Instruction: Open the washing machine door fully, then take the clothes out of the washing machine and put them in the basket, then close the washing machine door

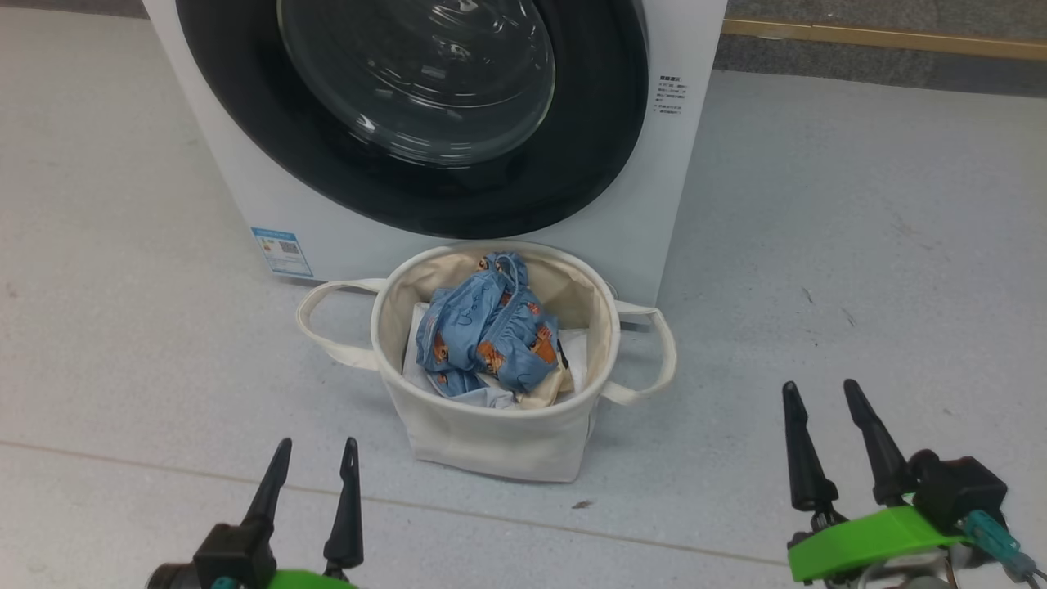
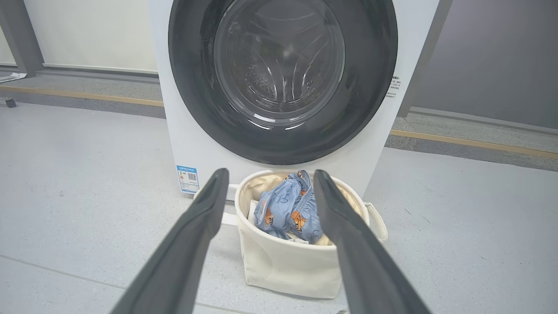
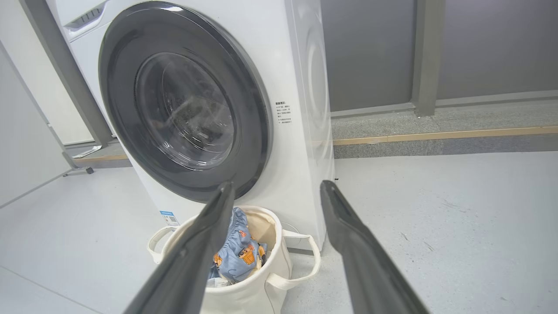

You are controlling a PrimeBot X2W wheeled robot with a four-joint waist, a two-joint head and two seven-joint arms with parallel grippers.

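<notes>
The white washing machine [image 1: 671, 164] [image 2: 183, 131] [image 3: 301, 65] stands ahead with its round black-rimmed door [image 1: 409, 180] [image 2: 283, 139] [image 3: 117, 87] flat against the front, shut. Right before it on the floor sits the cream basket [image 1: 491, 442] [image 2: 287, 270] [image 3: 244, 296]. Inside the basket lie the blue clothes [image 1: 487, 327] [image 2: 285, 209] [image 3: 237, 257] with orange figures, on top of white fabric. My left gripper [image 1: 315, 446] [image 2: 270, 174] hangs open and empty near the lower left, short of the basket. My right gripper [image 1: 818, 388] [image 3: 277, 185] is open and empty at the lower right.
Pale grey floor [image 1: 859, 270] spreads on both sides of the washer and basket. A raised kerb with a yellow strip [image 1: 883, 37] [image 3: 436, 133] runs behind the machine. A grey post [image 3: 425, 56] stands at the back right.
</notes>
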